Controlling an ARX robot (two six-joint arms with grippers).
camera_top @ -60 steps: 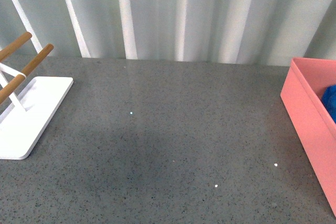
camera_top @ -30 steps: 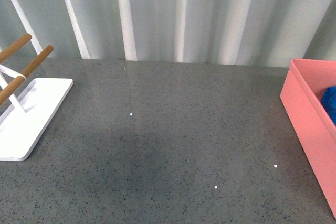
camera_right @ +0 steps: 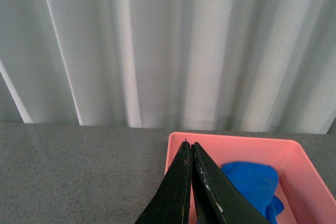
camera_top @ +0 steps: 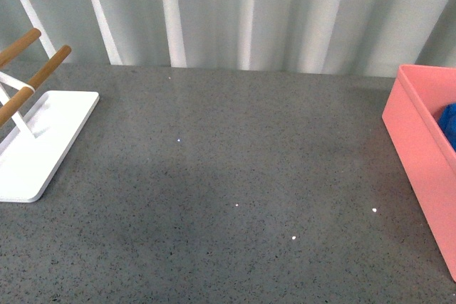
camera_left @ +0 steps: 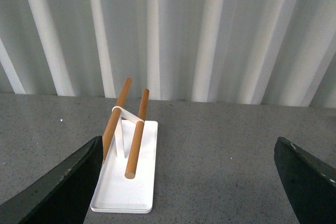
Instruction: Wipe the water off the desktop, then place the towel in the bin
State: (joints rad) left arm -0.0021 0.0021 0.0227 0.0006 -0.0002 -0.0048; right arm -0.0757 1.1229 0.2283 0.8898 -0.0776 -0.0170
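The dark grey speckled desktop point(camera_top: 235, 154) fills the front view; neither arm shows there. The salmon-pink bin point(camera_top: 420, 154) stands at its right edge with the blue towel point(camera_top: 449, 124) lying inside. In the right wrist view the towel point(camera_right: 252, 184) lies crumpled in the bin point(camera_right: 231, 141). My right gripper point(camera_right: 190, 144) is shut and empty, its tips seen against the bin's far wall, apart from the towel. My left gripper point(camera_left: 189, 182) is open and empty above the desktop point(camera_left: 220, 145), its dark fingers point(camera_left: 68, 182) spread wide.
A white rack base point(camera_top: 32, 151) with wooden bars point(camera_top: 39, 69) stands at the desktop's left; it also shows in the left wrist view point(camera_left: 126, 171). A pale corrugated wall point(camera_top: 235, 12) runs along the back. A few tiny white specks point(camera_top: 294, 238) lie on the desktop.
The front view has shifted slightly: the bin, rack and specks sit a little differently in the picture. The towel stays in the bin.
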